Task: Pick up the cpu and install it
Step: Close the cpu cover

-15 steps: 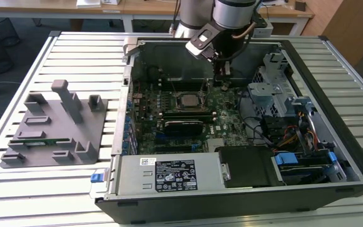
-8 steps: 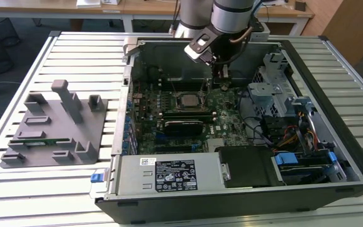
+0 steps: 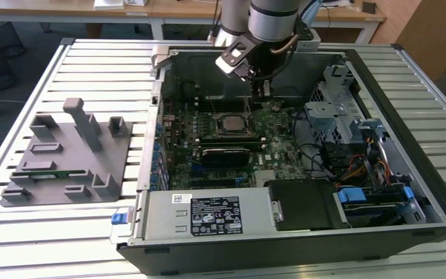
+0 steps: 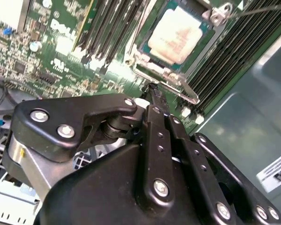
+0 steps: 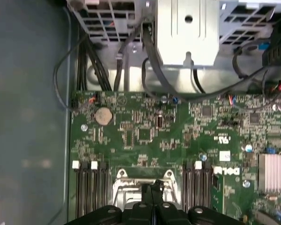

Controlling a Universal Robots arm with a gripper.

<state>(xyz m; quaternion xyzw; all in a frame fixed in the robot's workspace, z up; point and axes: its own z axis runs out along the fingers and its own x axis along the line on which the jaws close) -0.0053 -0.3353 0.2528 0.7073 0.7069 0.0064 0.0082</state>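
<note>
The cpu (image 3: 229,122) lies flat in the socket (image 4: 165,76) at the middle of the board (image 3: 279,141), inside the open case (image 3: 432,195) on the worktop (image 3: 91,58). In the second wrist view the cpu (image 4: 178,37) shows a dull silver square top with a thin pale edge. It sits level and square to the metal frame around it, so I judge that it is seated rather than resting loose.

The tool (image 3: 263,96) hangs inside the case, just beside the socket and clear of the cpu, toward the exterior view's right. In both wrist views the fingertips are pressed together with nothing between them (image 4: 153,91) (image 5: 152,187). The tool points down at the board next to the socket frame. With the tips pressed together it stays slim in the tight space between the memory slots and the socket.

On the exterior view's left, a grey fixture (image 3: 60,157) stands on the worktop, well apart from the case. It carries a green memory stick (image 3: 50,174).
</note>
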